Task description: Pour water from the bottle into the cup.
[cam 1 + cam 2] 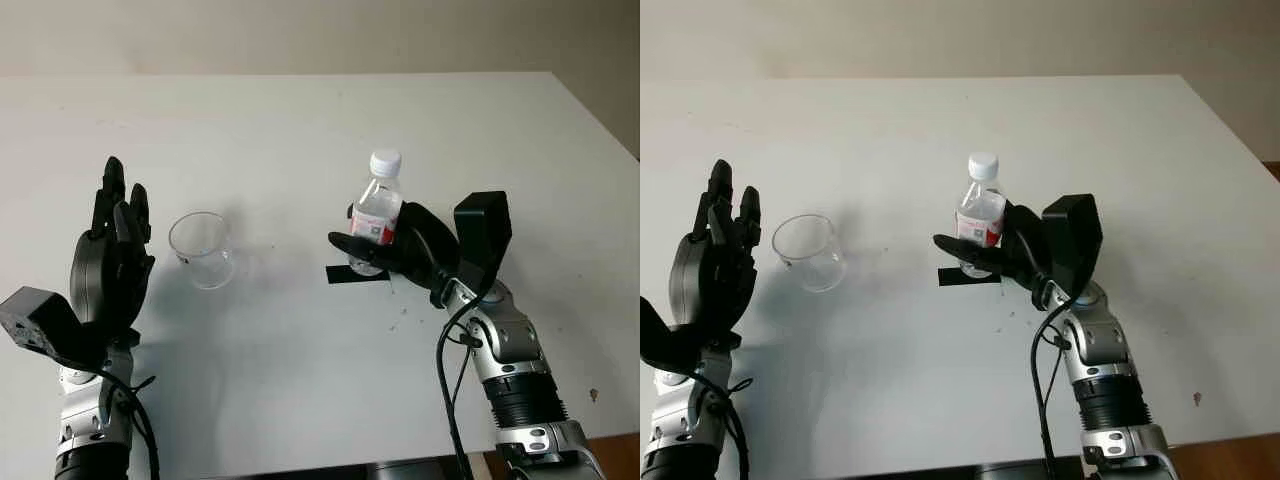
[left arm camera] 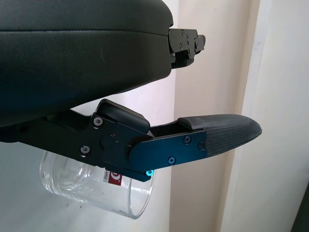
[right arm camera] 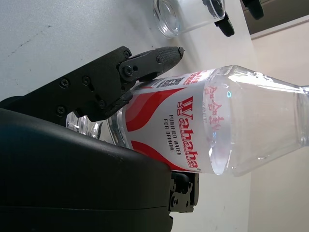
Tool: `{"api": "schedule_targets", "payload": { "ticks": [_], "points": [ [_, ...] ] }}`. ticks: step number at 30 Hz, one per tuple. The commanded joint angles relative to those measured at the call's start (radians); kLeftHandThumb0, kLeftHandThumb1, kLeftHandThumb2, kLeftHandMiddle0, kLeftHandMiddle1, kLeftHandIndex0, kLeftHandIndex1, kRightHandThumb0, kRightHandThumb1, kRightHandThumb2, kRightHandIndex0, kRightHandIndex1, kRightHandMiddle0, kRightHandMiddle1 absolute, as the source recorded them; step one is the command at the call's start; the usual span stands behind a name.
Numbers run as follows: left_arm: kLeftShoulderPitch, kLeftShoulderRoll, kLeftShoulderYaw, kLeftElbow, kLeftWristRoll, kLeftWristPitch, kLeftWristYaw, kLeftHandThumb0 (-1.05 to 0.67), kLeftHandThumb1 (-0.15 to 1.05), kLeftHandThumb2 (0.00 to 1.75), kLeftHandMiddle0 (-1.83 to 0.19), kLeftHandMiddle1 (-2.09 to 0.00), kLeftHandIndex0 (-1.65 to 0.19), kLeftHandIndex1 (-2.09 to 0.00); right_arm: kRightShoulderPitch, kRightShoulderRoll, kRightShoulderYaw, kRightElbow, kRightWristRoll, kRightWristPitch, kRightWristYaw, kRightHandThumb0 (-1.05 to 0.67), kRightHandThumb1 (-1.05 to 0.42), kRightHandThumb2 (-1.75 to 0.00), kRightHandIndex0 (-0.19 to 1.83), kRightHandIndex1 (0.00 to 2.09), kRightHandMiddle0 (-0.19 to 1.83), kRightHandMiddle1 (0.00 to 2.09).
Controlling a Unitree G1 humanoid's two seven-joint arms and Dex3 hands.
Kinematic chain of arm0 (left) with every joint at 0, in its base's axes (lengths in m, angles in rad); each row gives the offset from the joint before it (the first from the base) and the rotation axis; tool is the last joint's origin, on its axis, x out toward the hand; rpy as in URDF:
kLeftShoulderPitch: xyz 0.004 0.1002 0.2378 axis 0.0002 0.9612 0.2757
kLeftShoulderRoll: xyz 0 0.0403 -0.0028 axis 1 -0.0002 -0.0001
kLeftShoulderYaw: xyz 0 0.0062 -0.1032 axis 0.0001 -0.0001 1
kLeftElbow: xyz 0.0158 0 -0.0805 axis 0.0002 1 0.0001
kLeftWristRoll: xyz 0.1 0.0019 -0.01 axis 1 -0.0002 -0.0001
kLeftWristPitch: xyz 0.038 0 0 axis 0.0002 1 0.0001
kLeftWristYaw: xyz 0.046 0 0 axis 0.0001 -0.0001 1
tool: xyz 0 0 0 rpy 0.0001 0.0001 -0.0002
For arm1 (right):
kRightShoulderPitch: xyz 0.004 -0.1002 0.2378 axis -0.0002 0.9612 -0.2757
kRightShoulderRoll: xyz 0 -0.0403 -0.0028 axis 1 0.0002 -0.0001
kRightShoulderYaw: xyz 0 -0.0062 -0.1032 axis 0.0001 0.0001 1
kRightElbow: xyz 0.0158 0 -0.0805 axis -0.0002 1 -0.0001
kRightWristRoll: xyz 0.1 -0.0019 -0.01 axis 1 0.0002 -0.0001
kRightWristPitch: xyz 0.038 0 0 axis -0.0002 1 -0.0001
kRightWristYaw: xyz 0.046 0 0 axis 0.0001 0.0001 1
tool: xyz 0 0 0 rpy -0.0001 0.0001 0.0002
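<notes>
Here the right hand (image 1: 385,255) grips the bottle (image 1: 378,210) on the white table (image 1: 300,120); the left hand (image 1: 110,260) is open.

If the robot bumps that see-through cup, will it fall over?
Probably not, if the bump is light. The cup looks like thick clear glass with nothing in it, so it is likely fairly heavy and would not easily tip at a small push. Its round wall means it could roll once down. The left robot hand is open beside it, not steadying it.
</notes>
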Motion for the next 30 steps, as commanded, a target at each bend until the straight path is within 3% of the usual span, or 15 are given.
{"api": "schedule_targets", "payload": {
  "ticks": [1,6,9,12,14,17,26,30],
  "points": [
    [0.009,0.007,0.000,-0.006,0.001,-0.003,-0.006,-0.88,1.05,0.63,0.06,0.00,0.07,0.00,0.031,0.007,0.012,0.040,-0.009,0.001,0.006,-0.23,-1.05,-0.24,0.61,2.09,-0.10,2.09],
    [0.008,0.003,0.004,-0.007,-0.003,-0.004,-0.003,-0.88,1.05,0.63,0.05,0.00,0.06,0.00,0.041,0.000,0.029,0.047,-0.033,-0.030,0.013,-0.26,-1.05,-0.20,0.49,2.09,-0.09,2.09],
    [0.008,0.003,0.004,-0.011,-0.002,0.001,0.002,-0.88,1.05,0.63,0.05,0.00,0.07,0.00,0.054,0.010,0.029,0.044,-0.044,-0.047,-0.003,-0.37,-1.02,-0.09,0.16,2.09,-0.09,2.09],
    [0.009,0.004,0.004,-0.016,-0.004,0.004,0.002,-0.88,1.05,0.64,0.05,0.00,0.08,0.00,0.064,0.007,0.036,0.050,-0.053,-0.066,0.002,-0.47,-0.97,-0.06,-0.07,1.75,-0.03,1.66],
    [0.009,0.004,0.006,-0.015,-0.009,0.003,-0.001,-0.88,1.05,0.64,0.05,0.00,0.08,0.00,0.068,0.002,0.040,0.058,-0.056,-0.084,0.015,-0.51,-0.96,-0.05,-0.04,1.15,0.03,1.14],
    [0.011,0.006,0.005,-0.016,-0.003,0.001,-0.001,-0.88,1.05,0.65,0.06,0.00,0.08,0.00,0.073,-0.003,0.042,0.076,-0.067,-0.118,0.023,-0.53,-0.95,-0.05,0.02,0.76,0.11,0.75],
    [0.008,0.006,0.008,-0.014,-0.005,0.006,-0.001,-0.87,1.05,0.64,0.06,0.00,0.08,0.00,0.108,0.007,0.020,0.101,-0.080,-0.178,0.006,-0.59,-0.95,-0.05,0.02,0.68,0.16,0.62],
    [0.010,0.004,0.009,-0.023,-0.008,0.012,0.002,-0.87,1.05,0.64,0.05,0.00,0.08,0.00,0.133,0.016,0.004,0.111,-0.071,-0.228,-0.001,-0.63,-0.94,-0.05,0.01,0.51,0.15,0.47]
  ]
}}
